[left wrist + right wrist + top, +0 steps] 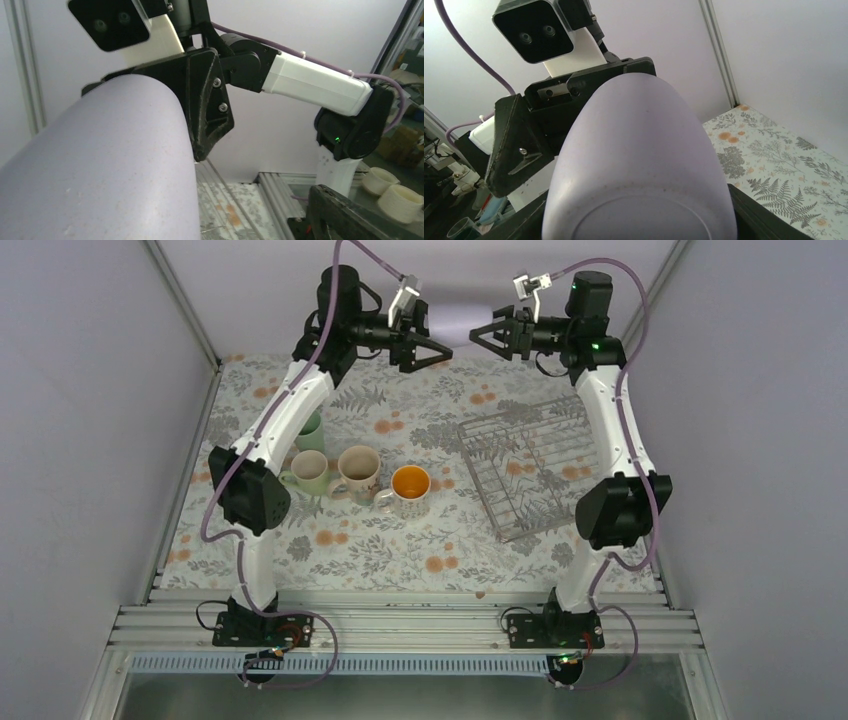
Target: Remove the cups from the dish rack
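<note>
The lavender tumbler (458, 322) hangs high above the table's back edge, between my two grippers. My right gripper (482, 338) is shut on it; in the right wrist view the tumbler (639, 165) fills the space between both fingers, base towards the camera. My left gripper (436, 348) is open around its other end; in the left wrist view the tumbler (100, 170) stands apart from my one visible finger (350, 215). The wire dish rack (530, 465) holds no cup. On the table stand the green tumbler (310, 425), pale green mug (308, 472), cream patterned mug (357, 468) and orange-inside mug (410, 485). The black mug is out of view.
Grey enclosure walls stand close on the left, right and back. The left arm's white link (290, 420) passes over the green tumbler. An aluminium rail (400, 625) runs along the near edge.
</note>
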`<state>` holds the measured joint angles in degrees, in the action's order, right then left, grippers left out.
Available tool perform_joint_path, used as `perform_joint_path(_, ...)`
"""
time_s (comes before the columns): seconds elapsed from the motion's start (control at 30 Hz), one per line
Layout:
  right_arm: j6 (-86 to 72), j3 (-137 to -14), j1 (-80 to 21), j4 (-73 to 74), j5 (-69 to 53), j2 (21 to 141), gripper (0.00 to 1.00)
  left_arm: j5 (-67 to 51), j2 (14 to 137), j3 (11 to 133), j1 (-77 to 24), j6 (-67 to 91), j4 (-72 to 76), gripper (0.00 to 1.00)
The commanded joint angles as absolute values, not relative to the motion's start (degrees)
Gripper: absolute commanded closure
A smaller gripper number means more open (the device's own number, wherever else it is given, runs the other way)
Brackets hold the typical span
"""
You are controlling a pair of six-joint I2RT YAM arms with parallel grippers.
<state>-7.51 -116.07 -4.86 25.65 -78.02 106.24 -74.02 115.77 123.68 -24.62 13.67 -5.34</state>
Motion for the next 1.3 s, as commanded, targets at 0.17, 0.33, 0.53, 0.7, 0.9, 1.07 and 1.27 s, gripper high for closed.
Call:
perform_joint_path(0.17, -6.7, -119.8, -5.8, 26.2, -78.5, 107.5, 0.69, -74.5, 116.8, 127.5, -25.0, 12.9, -4.2, 0.49)
perform_joint_path(0.33, -6.6, -118.7, -5.9, 26.3, -78.1, 106.5, 0.45, -73.3, 114.7, 126.4, -25.0, 11.2, -5.8, 0.95)
perform_joint_path(0.53, -1.3, -116.7, -4.0, 30.3, -70.5, 102.1, 0.00, -70.7, 111.1, 124.9, -24.5, 2.8, -13.9, 0.98)
perform_joint_path(0.7, 10.3, -119.8, 1.1, 43.6, -58.7, 102.0, 0.00, -56.2, 109.1, 128.2, -23.8, -16.2, -31.6, 0.98)
perform_joint_path(0.9, 25.7, -121.2, 2.6, 59.2, -26.0, 104.7, 0.00, -31.7, 113.2, 141.2, -21.9, -35.4, -51.1, 0.97)
perform_joint_path(1.07, 30.6, -110.1, 5.0, 56.6, -10.9, 99.4, 0.00, -11.9, 116.8, 142.2, -20.3, -49.3, -60.2, 0.98)
perform_joint_path(1.27, 32.5, -105.1, 5.9, 58.3, -11.8, 93.4, 0.00, -2.8, 120.6, 138.5, -18.8, -58.4, -69.2, 0.98)
